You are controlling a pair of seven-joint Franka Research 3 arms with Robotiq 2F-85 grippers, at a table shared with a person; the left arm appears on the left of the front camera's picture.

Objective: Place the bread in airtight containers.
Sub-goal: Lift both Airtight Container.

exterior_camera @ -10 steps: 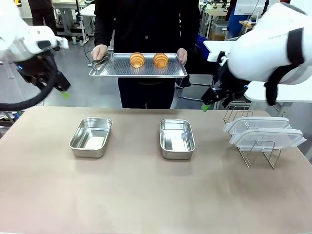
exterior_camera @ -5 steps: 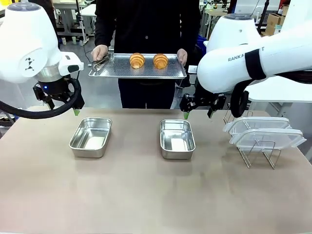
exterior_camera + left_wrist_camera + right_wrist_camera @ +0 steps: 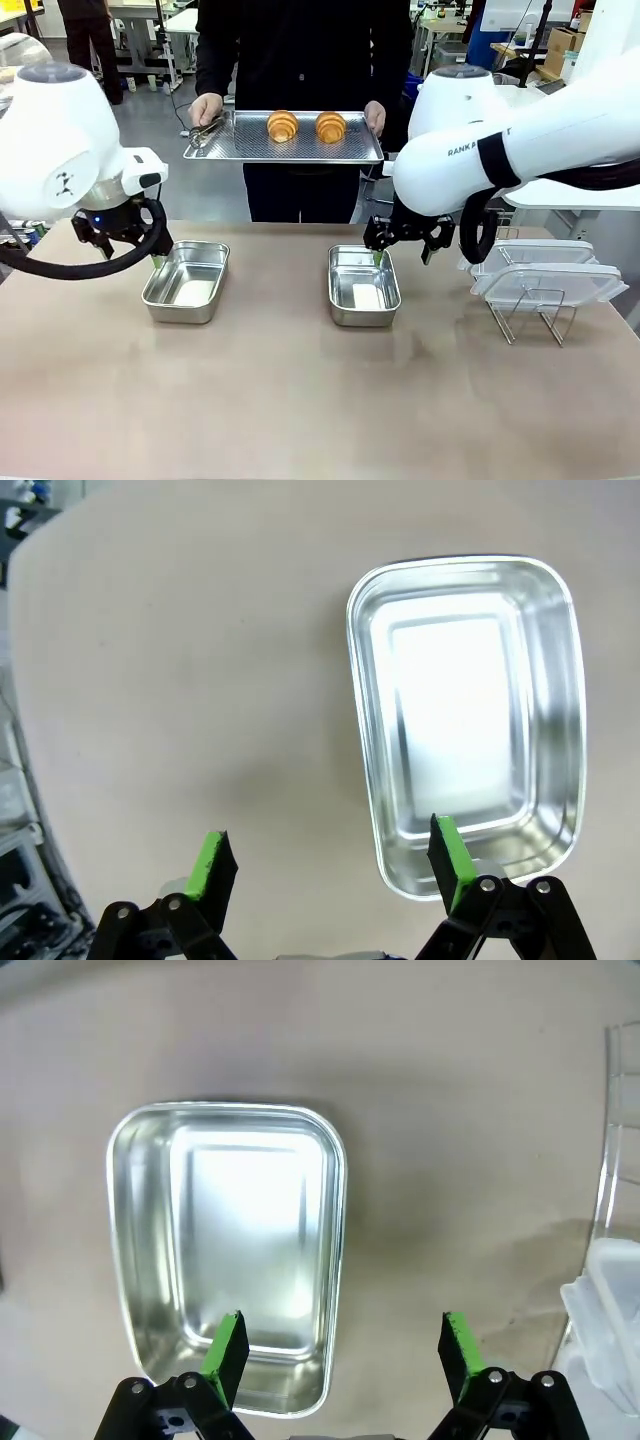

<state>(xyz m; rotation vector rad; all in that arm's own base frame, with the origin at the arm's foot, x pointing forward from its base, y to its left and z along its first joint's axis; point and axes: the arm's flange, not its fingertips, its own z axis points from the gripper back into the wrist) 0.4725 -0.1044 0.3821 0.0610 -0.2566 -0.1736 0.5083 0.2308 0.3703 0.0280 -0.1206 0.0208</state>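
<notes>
Two golden croissants [image 3: 282,125] [image 3: 330,125] lie on a perforated metal tray [image 3: 300,148] that a person holds at the table's far side. Two shiny steel containers stand on the table, one at the left [image 3: 187,281] [image 3: 470,720] and one in the middle [image 3: 363,284] [image 3: 230,1250]. My left gripper [image 3: 130,250] [image 3: 330,855] hangs open just above the left container's left rim, one pad over its corner. My right gripper [image 3: 402,255] [image 3: 343,1345] hangs open above the middle container's right rim, one pad over its inside. Both grippers hold nothing.
Metal tongs [image 3: 203,130] lie on the tray's left end by the person's hand. Two clear plastic lids [image 3: 540,275] [image 3: 610,1300] rest on a wire rack [image 3: 530,318] at the table's right. The near half of the table is bare.
Both arms have swung in from the sides and come down over the containers. The grippers stayed open, and the tray with the croissants has not moved.
</notes>
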